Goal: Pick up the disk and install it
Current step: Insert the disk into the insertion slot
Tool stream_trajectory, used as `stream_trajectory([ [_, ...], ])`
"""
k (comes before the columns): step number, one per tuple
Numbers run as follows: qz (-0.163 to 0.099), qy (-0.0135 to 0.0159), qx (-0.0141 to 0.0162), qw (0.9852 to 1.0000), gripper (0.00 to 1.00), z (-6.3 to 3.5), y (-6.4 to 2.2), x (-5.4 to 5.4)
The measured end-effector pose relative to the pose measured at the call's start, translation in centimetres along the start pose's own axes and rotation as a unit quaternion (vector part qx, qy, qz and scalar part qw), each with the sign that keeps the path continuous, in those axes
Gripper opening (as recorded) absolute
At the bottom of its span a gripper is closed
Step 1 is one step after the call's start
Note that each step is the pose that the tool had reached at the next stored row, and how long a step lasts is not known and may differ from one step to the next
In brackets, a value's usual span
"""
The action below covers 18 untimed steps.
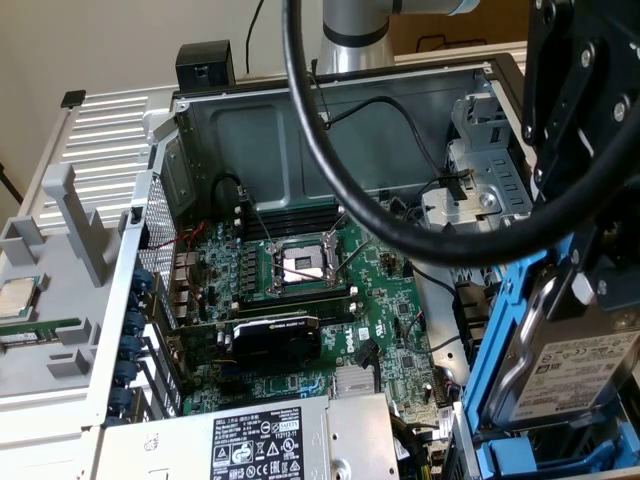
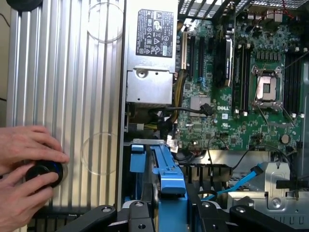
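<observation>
Your gripper [image 2: 169,215] has the disk [image 1: 588,375] in it. The black fingers [image 2: 137,215] are clamped on the blue carrier frame [image 1: 497,345] from both sides, and the frame is squeezed between them. The disk stands on its edge and leans a bit. It is at the exterior view's right, by the edge of the open computer case [image 1: 250,140]. Its white label faces out. You cannot tell whether its lower end touches the case.

The wrist view looks past the frame into the case, at the green motherboard [image 2: 227,111] and the grey power supply box [image 2: 149,72]. A thick black cable [image 1: 325,170] loops across the front of the exterior view. Next to the case, a person's two hands [image 2: 26,145] hold a small black knob [image 2: 44,172] on a ribbed silver panel [image 2: 72,87].
</observation>
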State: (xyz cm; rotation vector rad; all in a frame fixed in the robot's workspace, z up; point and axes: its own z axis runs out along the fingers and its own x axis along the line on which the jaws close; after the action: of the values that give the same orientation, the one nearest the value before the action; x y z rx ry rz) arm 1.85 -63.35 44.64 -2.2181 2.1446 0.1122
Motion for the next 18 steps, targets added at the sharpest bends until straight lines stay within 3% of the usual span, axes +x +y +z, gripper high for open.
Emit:
stream_trajectory([
  [18, -0.001, 0.0001, 0.0022, 1.0000, 0.36, -1.40, 0.02, -0.1],
])
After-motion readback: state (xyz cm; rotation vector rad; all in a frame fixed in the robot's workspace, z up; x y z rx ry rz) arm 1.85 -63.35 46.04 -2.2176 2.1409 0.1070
